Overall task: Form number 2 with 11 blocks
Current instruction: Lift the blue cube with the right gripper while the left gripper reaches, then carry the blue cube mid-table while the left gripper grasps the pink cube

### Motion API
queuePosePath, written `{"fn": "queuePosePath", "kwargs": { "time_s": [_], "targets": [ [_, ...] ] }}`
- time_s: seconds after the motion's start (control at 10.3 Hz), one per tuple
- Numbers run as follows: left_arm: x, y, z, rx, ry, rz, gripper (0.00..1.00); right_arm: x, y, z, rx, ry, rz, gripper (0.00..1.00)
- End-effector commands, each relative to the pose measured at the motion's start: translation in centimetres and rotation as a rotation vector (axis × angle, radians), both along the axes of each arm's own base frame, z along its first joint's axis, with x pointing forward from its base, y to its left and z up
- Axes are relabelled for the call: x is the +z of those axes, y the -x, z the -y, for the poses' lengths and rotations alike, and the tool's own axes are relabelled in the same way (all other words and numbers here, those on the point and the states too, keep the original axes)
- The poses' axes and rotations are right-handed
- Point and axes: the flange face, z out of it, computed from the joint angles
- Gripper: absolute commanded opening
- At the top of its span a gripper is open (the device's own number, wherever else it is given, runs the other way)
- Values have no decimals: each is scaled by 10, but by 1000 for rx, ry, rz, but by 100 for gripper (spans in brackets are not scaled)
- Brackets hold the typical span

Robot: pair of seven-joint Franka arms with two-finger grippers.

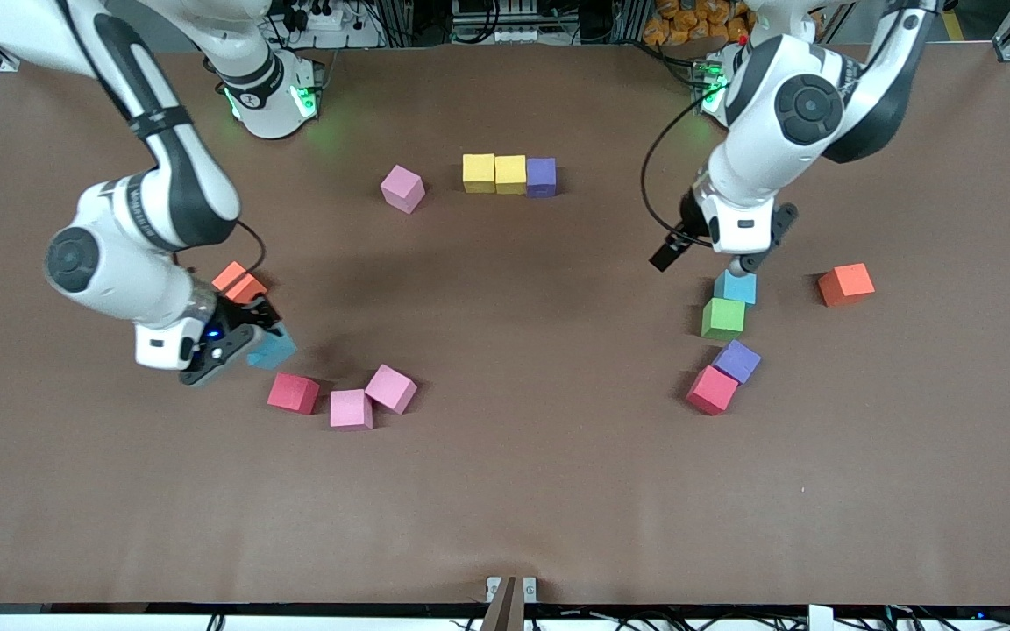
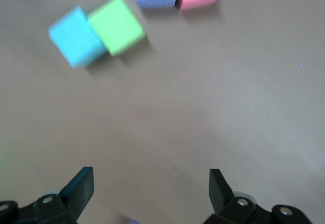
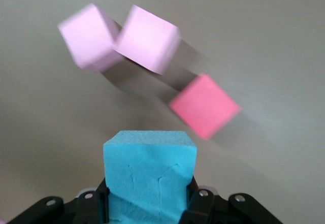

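Observation:
My right gripper (image 1: 252,340) is shut on a light blue block (image 1: 273,350), held well above the table by an orange block (image 1: 238,282). The right wrist view shows that light blue block (image 3: 150,170) between the fingers of the right gripper (image 3: 150,199). Close by lie a red block (image 1: 293,393) and two pink blocks (image 1: 351,408) (image 1: 391,388). My left gripper (image 1: 743,263) hangs open off to the side of another light blue block (image 1: 736,287), which touches a green block (image 1: 723,318). In the left wrist view the left gripper (image 2: 151,183) holds nothing. Two yellow blocks (image 1: 478,173) (image 1: 510,173) and a purple one (image 1: 541,177) form a touching row.
A lone pink block (image 1: 402,188) lies beside the row, toward the right arm's end. A purple block (image 1: 737,360) and a red block (image 1: 712,390) touch, nearer the front camera than the green one. Another orange block (image 1: 846,284) sits toward the left arm's end.

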Motion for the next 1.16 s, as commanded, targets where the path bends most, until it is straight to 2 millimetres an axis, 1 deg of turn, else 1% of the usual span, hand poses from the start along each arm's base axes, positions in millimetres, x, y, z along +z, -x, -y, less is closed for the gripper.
{"fn": "queuePosePath", "kwargs": {
  "time_s": [0.0,0.1,0.19,0.39,0.48,0.58,0.68,0.78,0.87,0.97,1.07],
  "targets": [
    [-9,-29,-13,-176,-49,13,100,12,26,-68,-137,-7,-26,36],
    [-15,-43,-18,-223,-54,16,100,14,40,-109,-176,-3,-27,36],
    [-22,-57,-25,-269,-63,17,100,15,54,-145,-228,-9,-21,36],
    [-42,-83,-41,-378,-95,16,100,11,88,-212,-318,-22,-34,36],
    [-51,-91,-43,-430,-101,12,100,6,110,-245,-363,-3,-40,35],
    [-59,-100,-44,-474,-97,11,100,-8,132,-278,-399,32,-36,35],
    [-66,-110,-45,-515,-100,15,100,-16,149,-313,-432,49,-21,35],
    [-74,-113,-45,-563,-121,14,100,-29,160,-339,-472,68,-10,35],
    [-79,-117,-46,-613,-154,20,100,-39,173,-366,-507,75,-19,35],
    [-86,-120,-46,-655,-168,18,100,-46,184,-389,-535,73,-32,35],
    [-88,-123,-45,-690,-161,20,100,-54,193,-403,-538,76,-43,35]
  ]
}}
